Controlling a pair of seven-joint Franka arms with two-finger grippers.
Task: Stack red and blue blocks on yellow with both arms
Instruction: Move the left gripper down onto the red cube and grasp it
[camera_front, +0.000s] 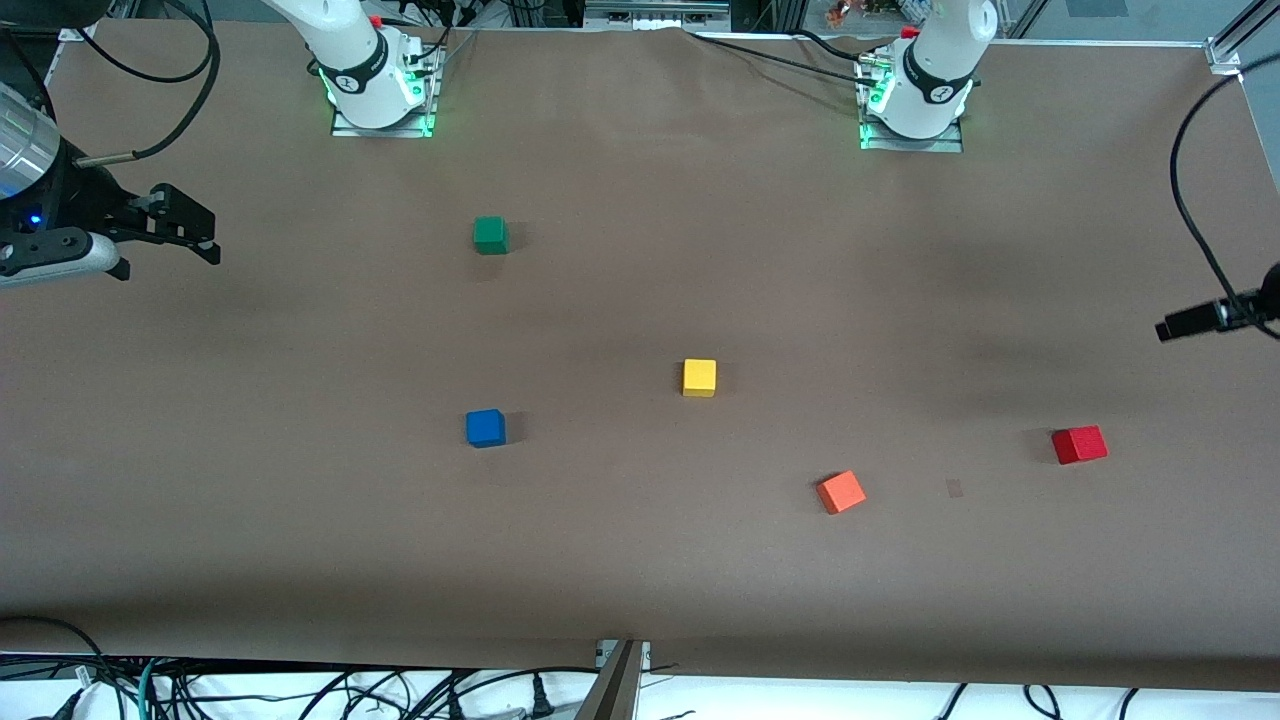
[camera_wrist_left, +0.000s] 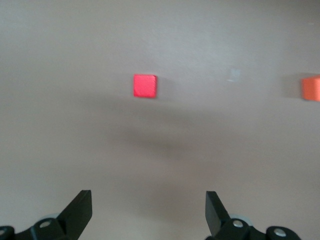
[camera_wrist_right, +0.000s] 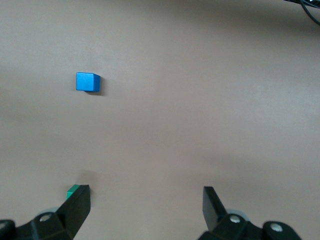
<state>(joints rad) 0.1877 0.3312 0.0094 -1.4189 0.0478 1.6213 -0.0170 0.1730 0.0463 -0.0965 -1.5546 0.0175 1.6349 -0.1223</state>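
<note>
The yellow cube sits mid-table. The blue cube lies toward the right arm's end, a little nearer the front camera than the yellow one; it also shows in the right wrist view. The deep red cube lies toward the left arm's end and shows in the left wrist view. My right gripper hangs open and empty over the table's edge at the right arm's end. My left gripper hangs open and empty over the left arm's end, apart from the red cube.
An orange-red cube lies between the yellow and red cubes, nearer the front camera; it shows in the left wrist view. A green cube sits nearer the robot bases, partly hidden in the right wrist view. Cables hang at the table ends.
</note>
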